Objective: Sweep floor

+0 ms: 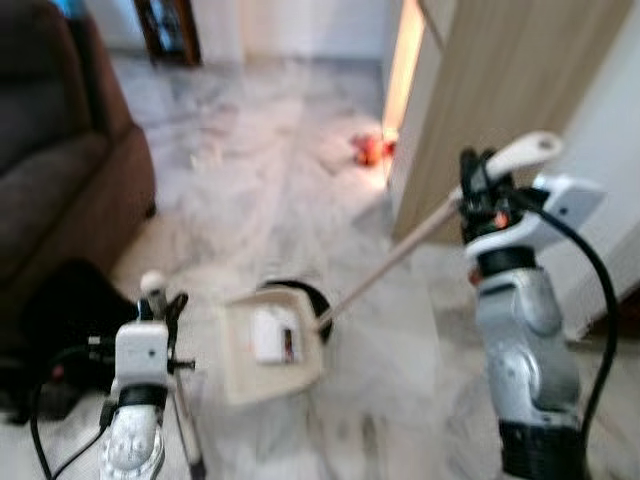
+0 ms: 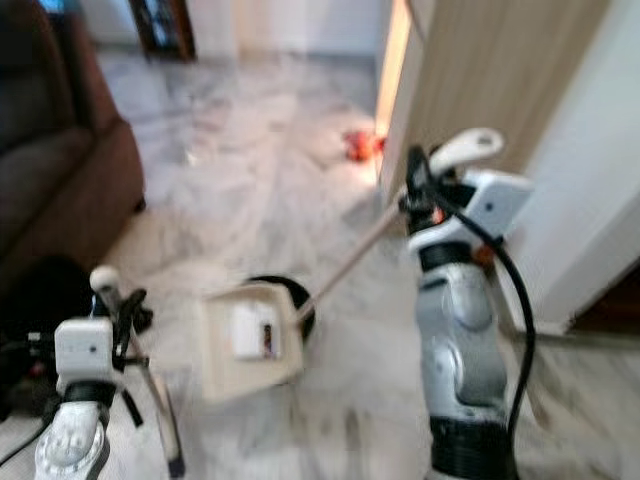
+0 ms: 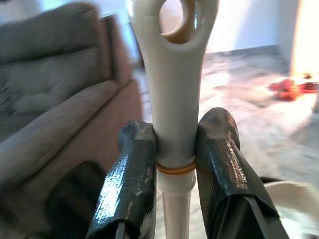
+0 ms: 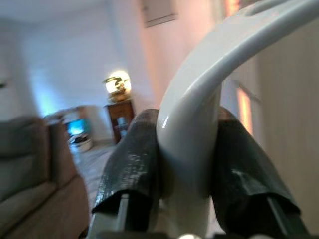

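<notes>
The right gripper (image 1: 478,180) at right of frame pinched the dustpan handle (image 4: 199,129); its dustpan (image 1: 268,343) hung at lower centre above the marble floor (image 1: 260,150). The left gripper (image 1: 160,305) at lower left clamped the broom handle (image 3: 173,99), with a sofa (image 1: 50,170) at upper left.

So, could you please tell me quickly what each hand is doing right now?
Left hand: closed on the broom handle.
Right hand: closed on the dustpan handle.

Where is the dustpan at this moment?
The dustpan is held above the marble floor in front of the robot, between both arms, with the brown sofa to the left.
</notes>
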Robot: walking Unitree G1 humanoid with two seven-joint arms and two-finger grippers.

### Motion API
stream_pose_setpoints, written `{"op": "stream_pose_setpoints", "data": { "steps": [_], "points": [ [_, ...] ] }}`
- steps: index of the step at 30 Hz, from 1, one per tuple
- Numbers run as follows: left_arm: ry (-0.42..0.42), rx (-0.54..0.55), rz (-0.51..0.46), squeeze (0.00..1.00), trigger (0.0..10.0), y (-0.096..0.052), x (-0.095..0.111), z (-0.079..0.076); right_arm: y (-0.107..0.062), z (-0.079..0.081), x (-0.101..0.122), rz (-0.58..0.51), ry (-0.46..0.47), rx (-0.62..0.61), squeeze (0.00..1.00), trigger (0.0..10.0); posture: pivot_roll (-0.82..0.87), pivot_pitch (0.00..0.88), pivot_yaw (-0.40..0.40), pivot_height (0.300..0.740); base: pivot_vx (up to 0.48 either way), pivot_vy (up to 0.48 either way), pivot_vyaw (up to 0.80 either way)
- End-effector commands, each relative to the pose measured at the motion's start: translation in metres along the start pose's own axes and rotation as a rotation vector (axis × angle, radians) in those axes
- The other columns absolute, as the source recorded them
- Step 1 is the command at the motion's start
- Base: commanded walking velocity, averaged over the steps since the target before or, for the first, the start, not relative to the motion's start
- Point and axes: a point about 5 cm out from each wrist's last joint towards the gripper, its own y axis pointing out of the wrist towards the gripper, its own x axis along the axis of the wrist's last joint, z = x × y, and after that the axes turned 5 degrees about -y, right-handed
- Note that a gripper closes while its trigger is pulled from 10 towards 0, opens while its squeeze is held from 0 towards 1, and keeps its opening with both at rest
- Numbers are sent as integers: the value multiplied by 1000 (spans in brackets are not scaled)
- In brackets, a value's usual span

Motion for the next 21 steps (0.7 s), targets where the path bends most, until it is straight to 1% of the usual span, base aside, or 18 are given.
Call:
{"op": "stream_pose_setpoints", "data": {
  "steps": [1,5,12,21],
  "points": [
    [21,19,-31,0,10000,1,6,5,5,13,14,-80,55,41,0,10000,167,75,-33,740,304,0,0],
    [17,25,-29,0,10000,1,6,5,5,11,13,-74,70,31,0,10000,169,76,-35,740,301,0,0],
    [17,28,-27,0,10000,1,6,5,5,12,13,-72,55,42,0,10000,169,76,-36,740,299,0,0],
    [15,32,-23,0,10000,1,5,5,6,14,12,-69,66,39,0,10000,171,78,-36,740,300,0,0]
  ]
}}
